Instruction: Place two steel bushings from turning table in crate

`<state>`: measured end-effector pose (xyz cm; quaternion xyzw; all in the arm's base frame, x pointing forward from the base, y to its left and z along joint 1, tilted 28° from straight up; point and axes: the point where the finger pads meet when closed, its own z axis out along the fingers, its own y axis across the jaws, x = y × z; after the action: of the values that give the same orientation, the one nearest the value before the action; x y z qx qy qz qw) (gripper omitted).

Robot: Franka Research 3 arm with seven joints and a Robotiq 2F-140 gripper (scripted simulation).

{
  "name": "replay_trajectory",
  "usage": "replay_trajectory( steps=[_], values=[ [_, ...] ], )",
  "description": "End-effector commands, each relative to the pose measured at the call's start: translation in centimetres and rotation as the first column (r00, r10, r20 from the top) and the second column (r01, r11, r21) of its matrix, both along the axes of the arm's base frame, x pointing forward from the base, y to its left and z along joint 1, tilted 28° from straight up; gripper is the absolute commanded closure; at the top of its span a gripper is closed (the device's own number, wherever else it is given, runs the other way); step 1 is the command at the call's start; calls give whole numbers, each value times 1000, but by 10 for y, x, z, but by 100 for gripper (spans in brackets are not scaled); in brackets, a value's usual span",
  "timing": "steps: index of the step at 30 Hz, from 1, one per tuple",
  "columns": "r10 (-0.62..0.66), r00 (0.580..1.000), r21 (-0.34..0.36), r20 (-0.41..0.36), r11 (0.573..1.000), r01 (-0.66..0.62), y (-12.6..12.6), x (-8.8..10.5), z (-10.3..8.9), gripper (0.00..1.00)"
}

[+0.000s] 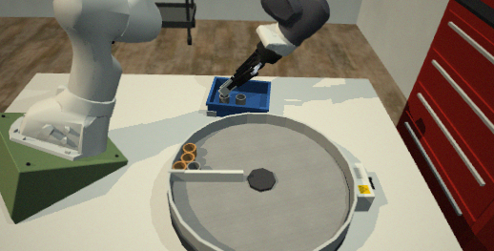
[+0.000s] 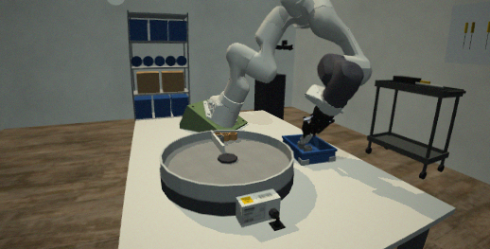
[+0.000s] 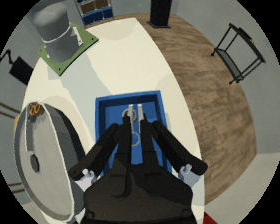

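Note:
Two grey steel bushings stand in the blue crate [image 1: 243,110] [image 2: 325,154] [image 3: 99,117]: one bushing [image 1: 224,100] near its left end and another bushing [image 1: 240,99] [image 3: 135,139] beside it. My gripper [image 1: 225,90] [image 2: 305,141] [image 3: 135,110] is in the crate, tilted, fingertips at the rim of the left bushing. The fingers are a narrow gap apart, and no firm hold shows. The fingers partly hide that bushing. On the turning table [image 1: 300,151] [image 2: 189,179] [image 3: 53,170], one steel bushing [image 1: 194,165] and three copper-coloured bushings [image 1: 190,148] [image 1: 188,156] [image 1: 179,165] lie by the rim.
A pale bar [image 1: 210,176] [image 2: 218,141] crosses from the turning table's rim towards its dark hub [image 1: 261,179] [image 2: 227,158]. A control box [image 1: 363,192] [image 2: 258,207] is on the rim's outside. The crate stands just behind the turning table in the top view.

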<state>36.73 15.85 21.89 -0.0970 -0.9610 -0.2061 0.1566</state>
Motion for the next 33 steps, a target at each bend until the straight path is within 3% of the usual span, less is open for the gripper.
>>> replay_trajectory(
  steps=[1, 17, 33],
  values=[
    [-10, 1000, 0, -4, 1000, 10, 0, 0, -1, 93],
    [-10, 1000, 0, -4, 1000, 10, -1, -2, 3, 93],
    [-10, 1000, 0, -4, 1000, 10, -16, -24, 52, 93]
  ],
)
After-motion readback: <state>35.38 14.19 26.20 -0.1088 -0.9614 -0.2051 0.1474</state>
